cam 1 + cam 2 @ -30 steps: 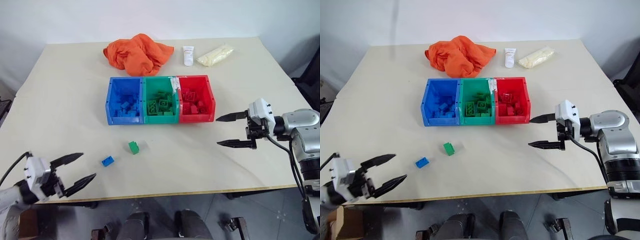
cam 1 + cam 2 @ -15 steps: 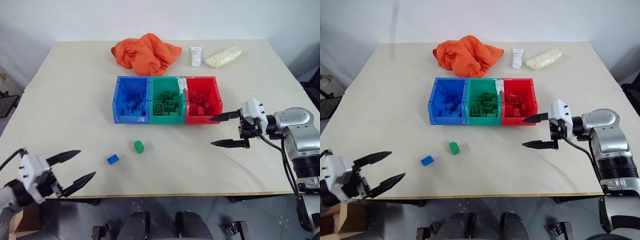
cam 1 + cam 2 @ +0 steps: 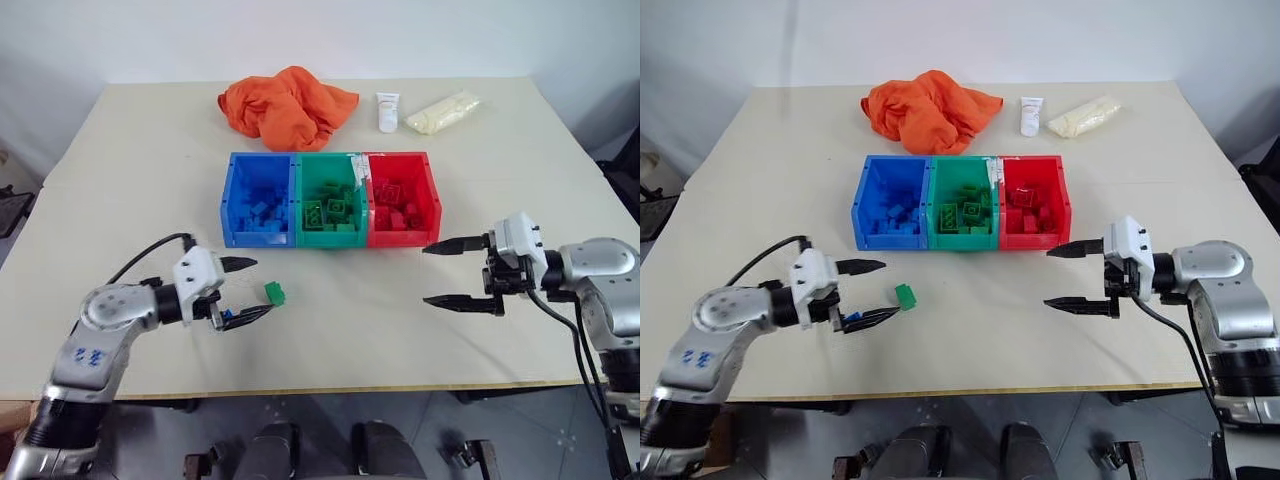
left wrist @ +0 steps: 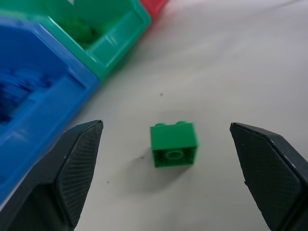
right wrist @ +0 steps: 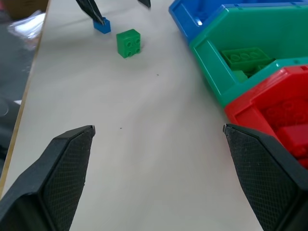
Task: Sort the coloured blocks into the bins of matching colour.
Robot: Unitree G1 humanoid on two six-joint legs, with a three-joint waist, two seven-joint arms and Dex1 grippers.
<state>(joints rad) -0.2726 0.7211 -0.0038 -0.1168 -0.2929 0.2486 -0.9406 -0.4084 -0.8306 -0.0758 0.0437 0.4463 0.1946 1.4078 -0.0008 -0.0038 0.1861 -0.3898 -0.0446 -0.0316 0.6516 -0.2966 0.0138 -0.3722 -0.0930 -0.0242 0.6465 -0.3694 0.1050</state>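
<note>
Just beyond both grippers, the bins (image 3: 329, 199) sit in a row, blocks inside. Right gripper (image 3: 450, 273) hangs spread wide, empty, beside the red bin. Left gripper (image 3: 247, 288) gapes too, green block (image 3: 277, 292) loose ahead of its tips, blue block (image 3: 231, 313) by its lower finger.

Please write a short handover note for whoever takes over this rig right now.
Left gripper: open, empty, lined up on the green block on the table; the blue block lies beside its lower finger.
Right gripper: open, empty, hovering in front of the red bin.
Done: the blue bin, green bin and red bin hold matching blocks.
Left: bin the two loose blocks, green and blue.
</note>
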